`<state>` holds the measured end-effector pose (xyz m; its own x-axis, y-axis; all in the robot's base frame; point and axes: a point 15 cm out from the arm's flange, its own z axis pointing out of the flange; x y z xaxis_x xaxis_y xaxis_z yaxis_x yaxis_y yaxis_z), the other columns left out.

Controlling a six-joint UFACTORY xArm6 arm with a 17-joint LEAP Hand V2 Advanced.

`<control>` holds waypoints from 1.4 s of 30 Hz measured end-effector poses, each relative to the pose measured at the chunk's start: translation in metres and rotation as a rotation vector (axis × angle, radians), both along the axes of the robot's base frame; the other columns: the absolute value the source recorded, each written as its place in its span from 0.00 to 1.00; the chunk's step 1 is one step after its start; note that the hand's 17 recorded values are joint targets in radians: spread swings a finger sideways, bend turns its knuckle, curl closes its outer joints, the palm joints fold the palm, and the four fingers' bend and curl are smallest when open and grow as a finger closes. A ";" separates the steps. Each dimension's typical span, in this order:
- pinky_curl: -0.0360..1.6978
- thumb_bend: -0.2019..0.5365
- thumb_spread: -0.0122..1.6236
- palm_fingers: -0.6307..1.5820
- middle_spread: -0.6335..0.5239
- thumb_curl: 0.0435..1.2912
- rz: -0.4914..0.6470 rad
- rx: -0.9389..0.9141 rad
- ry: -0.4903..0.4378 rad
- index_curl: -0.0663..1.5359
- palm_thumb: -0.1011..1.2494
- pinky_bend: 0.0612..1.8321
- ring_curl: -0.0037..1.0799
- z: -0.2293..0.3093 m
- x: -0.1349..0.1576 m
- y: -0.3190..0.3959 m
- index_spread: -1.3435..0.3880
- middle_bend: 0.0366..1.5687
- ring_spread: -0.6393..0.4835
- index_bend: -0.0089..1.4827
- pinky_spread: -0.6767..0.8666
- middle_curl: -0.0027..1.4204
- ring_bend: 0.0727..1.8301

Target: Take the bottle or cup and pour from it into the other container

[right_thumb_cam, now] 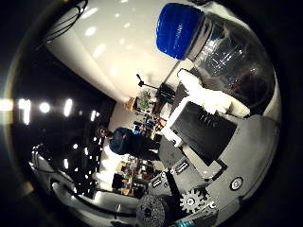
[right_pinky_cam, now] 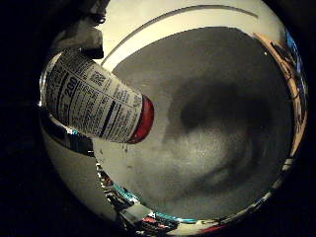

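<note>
In the little finger side palm view, a bottle (right_pinky_cam: 94, 97) with a white printed label and red liquid at its bottom end lies on its side close to the palm, above a grey table top (right_pinky_cam: 227, 118). Its bottom end points out over the table. In the thumb side palm view, a clear plastic container (right_thumb_cam: 232, 59) with a blue end (right_thumb_cam: 183, 30) fills the space by the palm. My right hand (right_thumb_cam: 204, 113) has its white and black fingers curled against it. I cannot tell whether this is the same bottle.
The grey table has a pale curved rim (right_pinky_cam: 168, 35). Shadows of the hand and bottle fall on the table top. Cluttered small items (right_pinky_cam: 128, 202) lie past the table's edge. The thumb side palm view shows a room with ceiling lights and desks (right_thumb_cam: 142, 142) far off.
</note>
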<state>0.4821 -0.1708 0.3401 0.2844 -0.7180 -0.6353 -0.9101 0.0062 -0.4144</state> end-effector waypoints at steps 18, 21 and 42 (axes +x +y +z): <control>0.52 0.25 0.21 0.78 0.45 0.73 0.121 -0.443 0.136 0.53 0.91 0.72 0.83 0.059 -0.007 0.124 0.67 0.89 0.33 0.83 0.31 0.54 0.68; 0.53 0.25 0.21 0.78 0.45 0.73 0.173 -0.551 0.165 0.52 0.90 0.71 0.84 0.057 -0.010 0.156 0.68 0.89 0.33 0.84 0.31 0.54 0.68; 0.59 0.25 0.19 0.79 0.45 0.75 0.287 -1.293 0.157 0.52 0.89 0.67 0.85 0.041 0.033 0.257 0.68 0.89 0.33 0.83 0.29 0.54 0.68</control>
<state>0.5151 0.0867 0.3811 0.5125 -0.7529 0.4129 -0.8515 -0.5076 0.1313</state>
